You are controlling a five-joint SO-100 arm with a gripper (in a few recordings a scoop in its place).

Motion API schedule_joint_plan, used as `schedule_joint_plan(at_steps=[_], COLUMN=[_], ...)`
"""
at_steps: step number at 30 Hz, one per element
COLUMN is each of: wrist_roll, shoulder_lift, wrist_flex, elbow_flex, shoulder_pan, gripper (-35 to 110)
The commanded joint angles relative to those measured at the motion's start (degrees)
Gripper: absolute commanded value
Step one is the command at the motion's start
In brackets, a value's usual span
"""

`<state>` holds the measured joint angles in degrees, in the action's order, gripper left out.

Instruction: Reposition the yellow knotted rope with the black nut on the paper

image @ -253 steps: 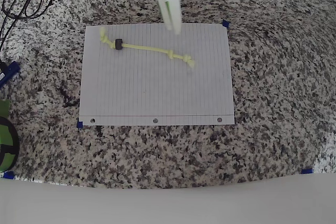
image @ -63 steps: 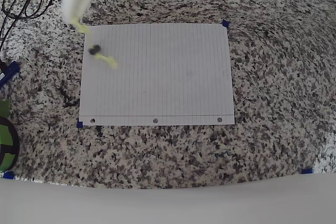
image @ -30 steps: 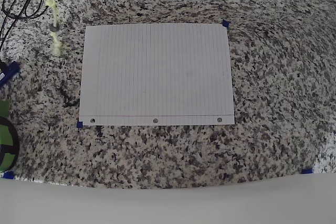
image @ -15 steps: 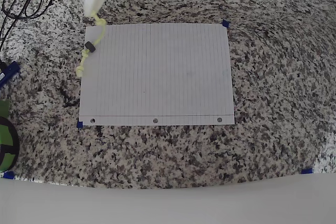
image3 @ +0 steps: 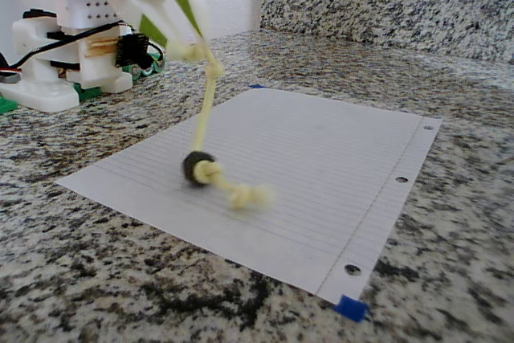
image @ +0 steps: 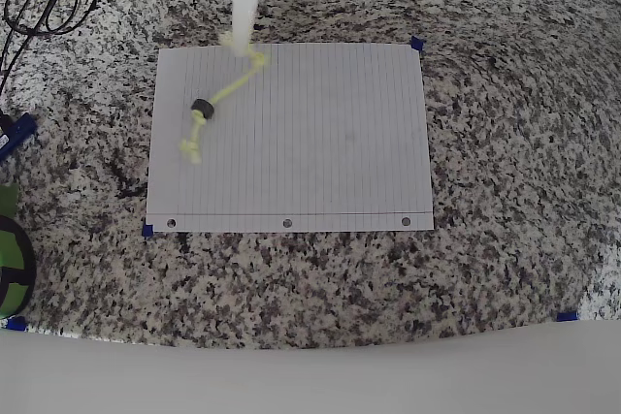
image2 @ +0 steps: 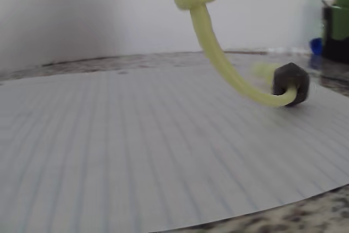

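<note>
The white lined paper (image: 310, 143) lies flat on the granite counter. My white gripper (image: 238, 42) hovers over the paper's top edge, left of centre, shut on the upper end of the yellow knotted rope (image: 228, 89). The rope hangs down and to the left from the fingers. The black nut (image: 202, 110) sits low on the rope, resting on or just above the paper, with the lower knotted end (image: 190, 149) trailing beyond it. In the wrist view the rope (image2: 218, 58) curves down to the nut (image2: 290, 83). In the fixed view the gripper (image3: 191, 47), rope (image3: 207, 106) and nut (image3: 197, 168) appear over the paper (image3: 321, 158).
Black cables (image: 39, 2) lie at the counter's top left, with blue tape marks (image: 417, 45) at the paper's corners. The arm's white base (image3: 56, 54) stands behind the paper in the fixed view. A green and black object (image: 10, 259) sits at the left edge.
The gripper has swung right from beyond the paper's left edge to over its top edge, carrying the rope. The nut and lower end now lie over the paper's left part.
</note>
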<state>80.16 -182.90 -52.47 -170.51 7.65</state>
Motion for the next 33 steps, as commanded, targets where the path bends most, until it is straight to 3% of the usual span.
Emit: schedule_joint_plan(at_steps=[1, 18, 33], wrist_roll=[-0.53, -0.53, -0.7], shoulder_lift=[-1.93, -4.92, -5.8], wrist_flex=[0.09, 2.72, 3.87], elbow_flex=[-1.05, -6.06, -8.44], shoulder_pan=[-4.04, -14.59, -15.73], gripper=[0, 0, 0])
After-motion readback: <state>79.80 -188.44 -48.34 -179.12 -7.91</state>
